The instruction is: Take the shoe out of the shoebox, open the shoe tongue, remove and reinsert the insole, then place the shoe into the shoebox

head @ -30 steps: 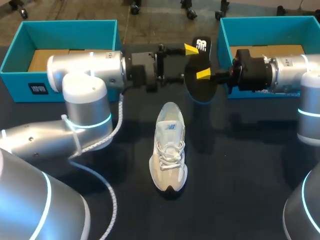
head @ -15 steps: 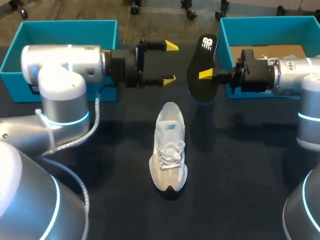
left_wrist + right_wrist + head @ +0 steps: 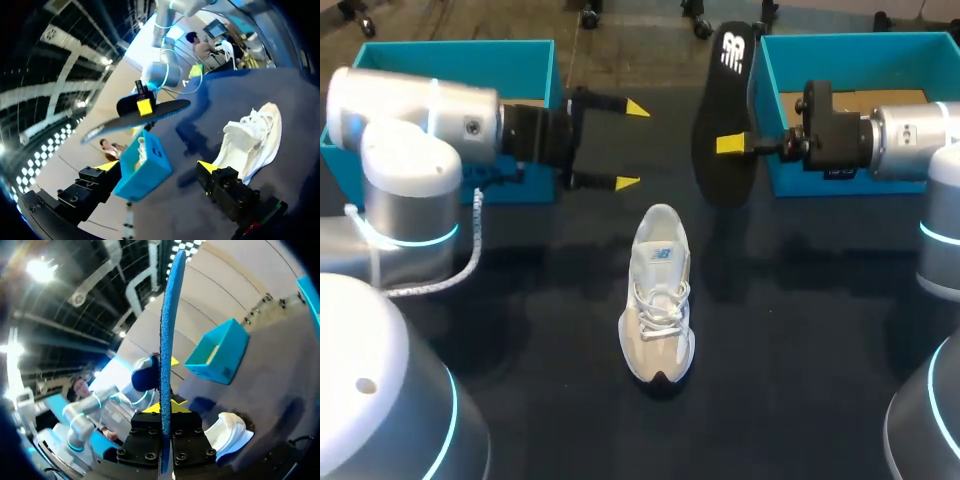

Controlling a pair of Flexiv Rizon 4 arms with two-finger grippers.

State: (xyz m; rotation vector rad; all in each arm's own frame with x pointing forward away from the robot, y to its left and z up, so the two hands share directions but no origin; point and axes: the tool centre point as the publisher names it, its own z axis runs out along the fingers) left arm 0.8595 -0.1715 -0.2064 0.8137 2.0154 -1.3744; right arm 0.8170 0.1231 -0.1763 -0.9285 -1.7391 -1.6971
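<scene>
Insole (image 3: 723, 100) clamped upright in right gripper (image 3: 726, 147), upper centre; shoe (image 3: 658, 295) below-left, toe nearest; left gripper (image 3: 632, 145) wide, empty.

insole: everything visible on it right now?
The insole is thin, flat and foam-like: black on the face toward the head camera, white print at its far end, edge blue in the right wrist view. It is off the table, on edge, pinched near its middle by the right tool. Nothing else touches it; the white shoe lies apart on the table.

Even light, soft shadows on table (image 3: 800, 350)
</scene>
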